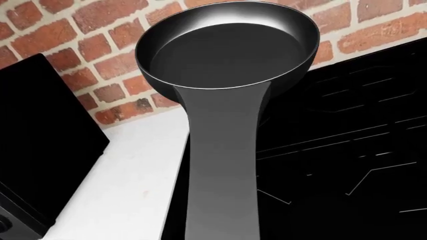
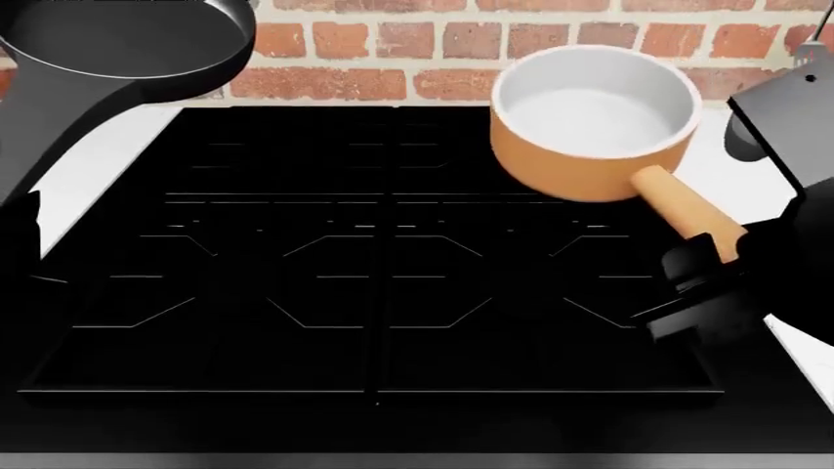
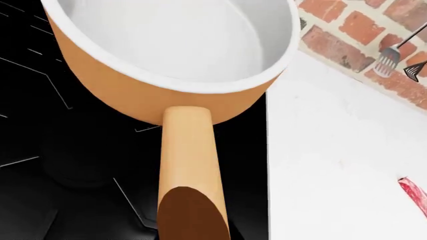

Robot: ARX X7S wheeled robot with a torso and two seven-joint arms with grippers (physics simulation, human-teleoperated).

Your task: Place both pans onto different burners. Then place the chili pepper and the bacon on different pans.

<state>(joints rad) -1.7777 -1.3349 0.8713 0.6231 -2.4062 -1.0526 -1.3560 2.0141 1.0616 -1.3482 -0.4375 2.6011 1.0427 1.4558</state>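
Carrying black pan (image 2: 124, 34) and orange pan (image 2: 593, 122) by their handles toward burners (image 2: 378, 283); neither seated, food unplaced; grip on either not discernible.

The head view looks steeply down across the whole stovetop (image 2: 378, 283) toward the brick wall (image 2: 391, 39) at 12 o'clock. Each wrist view sits close along a pan handle, sharing stovetop and wall with it.

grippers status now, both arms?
Left: fingers not visible; black frying pan handle runs to the wrist camera, apparently held.
Right: gripper at the orange saucepan handle, apparently shut on it.
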